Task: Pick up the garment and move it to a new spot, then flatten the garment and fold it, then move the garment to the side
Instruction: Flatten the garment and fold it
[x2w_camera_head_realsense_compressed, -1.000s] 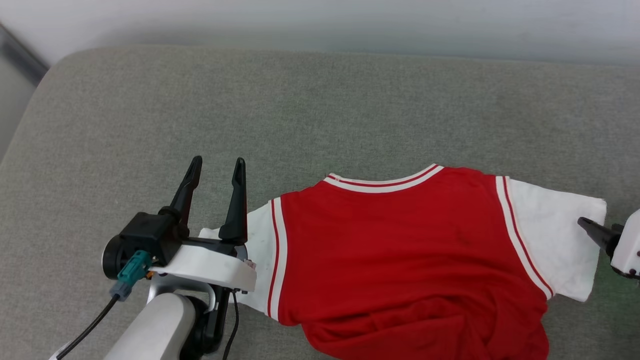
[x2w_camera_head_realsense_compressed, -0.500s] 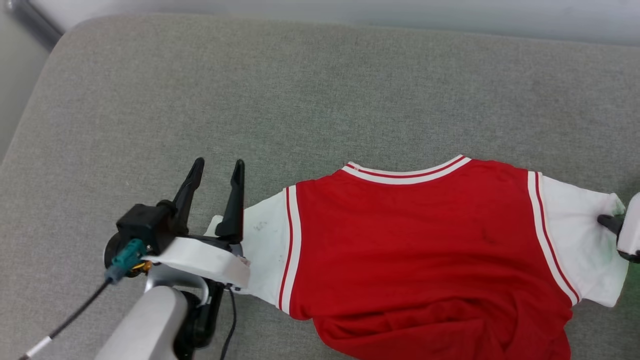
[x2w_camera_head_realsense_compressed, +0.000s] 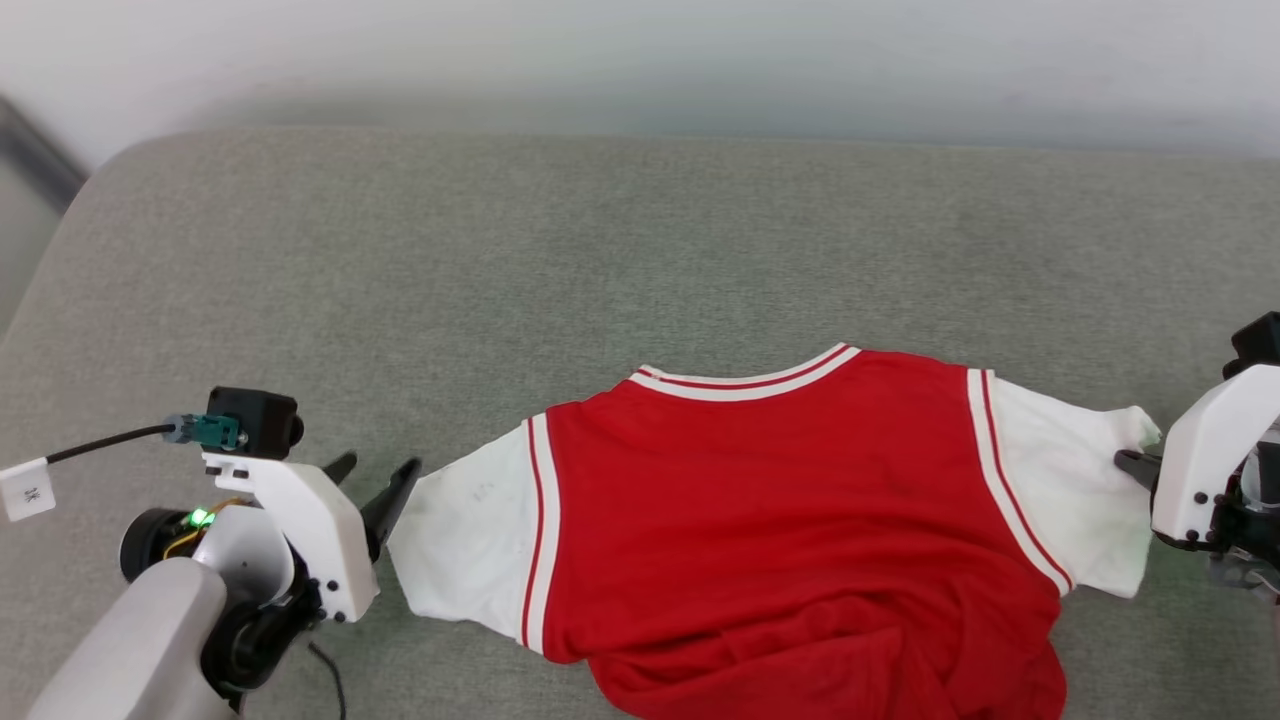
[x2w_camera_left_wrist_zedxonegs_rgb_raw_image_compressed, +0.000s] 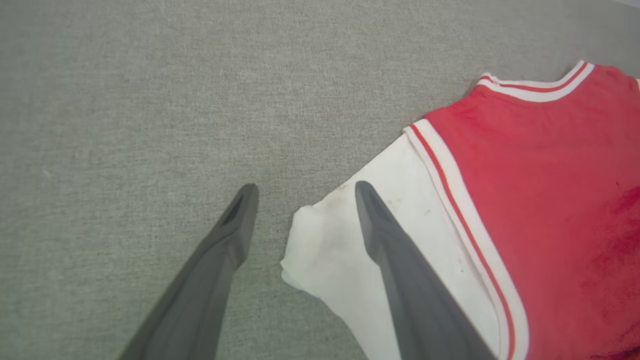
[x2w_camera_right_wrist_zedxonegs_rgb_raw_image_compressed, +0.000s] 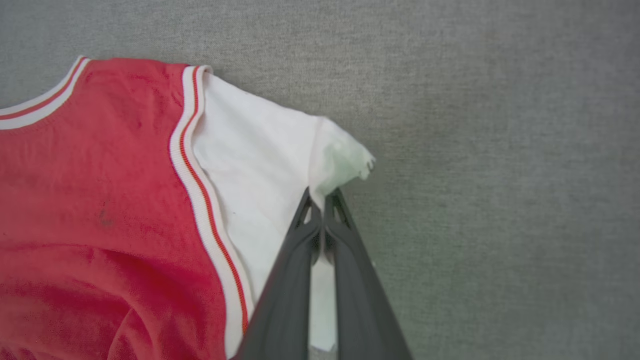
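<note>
The garment (x2w_camera_head_realsense_compressed: 780, 500) is a red shirt with white sleeves, lying spread on the grey cushion with its collar towards the far side. Its lower part is bunched at the near edge. My left gripper (x2w_camera_head_realsense_compressed: 375, 475) is open just left of the left sleeve (x2w_camera_head_realsense_compressed: 465, 545). In the left wrist view the left gripper (x2w_camera_left_wrist_zedxonegs_rgb_raw_image_compressed: 305, 192) straddles the cuff corner of the garment (x2w_camera_left_wrist_zedxonegs_rgb_raw_image_compressed: 550, 175), one finger over the white cloth. My right gripper (x2w_camera_head_realsense_compressed: 1130, 462) is at the right sleeve. In the right wrist view the right gripper (x2w_camera_right_wrist_zedxonegs_rgb_raw_image_compressed: 321, 197) is shut on the cuff edge of the garment (x2w_camera_right_wrist_zedxonegs_rgb_raw_image_compressed: 100, 175).
The grey cushion (x2w_camera_head_realsense_compressed: 600, 260) stretches wide to the left and beyond the collar. Its rounded corner (x2w_camera_head_realsense_compressed: 110, 160) is at the upper left, with a dark strip (x2w_camera_head_realsense_compressed: 35, 160) past it. A pale wall (x2w_camera_head_realsense_compressed: 640, 60) runs along the back.
The right gripper has shut on the right sleeve's cuff. The left gripper has come off the left sleeve and now points at its cuff from the left. The camera shifted.
</note>
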